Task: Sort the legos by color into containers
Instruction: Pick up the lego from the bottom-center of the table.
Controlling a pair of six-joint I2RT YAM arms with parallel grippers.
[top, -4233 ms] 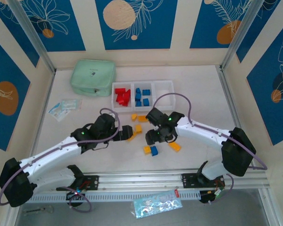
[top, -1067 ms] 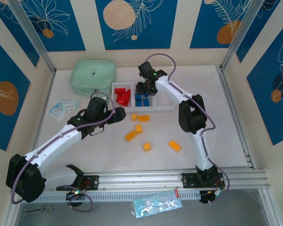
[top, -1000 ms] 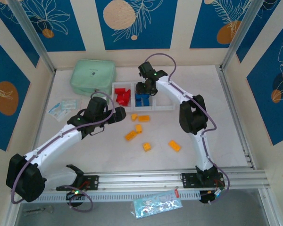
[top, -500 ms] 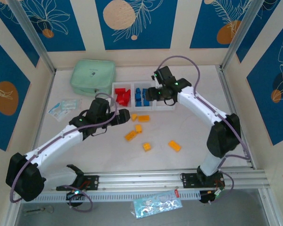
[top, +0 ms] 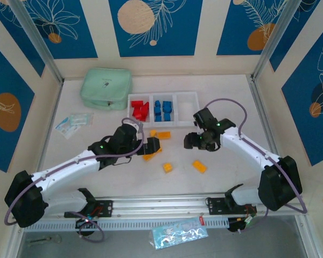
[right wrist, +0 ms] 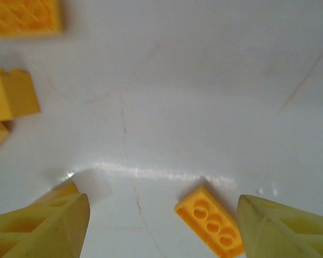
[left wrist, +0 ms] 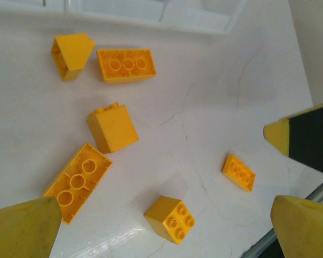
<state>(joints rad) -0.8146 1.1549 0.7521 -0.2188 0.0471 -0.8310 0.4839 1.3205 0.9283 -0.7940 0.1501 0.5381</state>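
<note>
Masking part of orange lego point(top: 147, 157) | left tool point(top: 154, 145) spread

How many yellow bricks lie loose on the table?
6, all in the left wrist view: wedge and oblong beside the bins, block and long brick below them, square at bottom, small oblong right. Others may be hidden.

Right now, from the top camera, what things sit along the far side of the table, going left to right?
You'd pass packets → pouch → red-brick bin → blue-brick bin → third bin.
</note>
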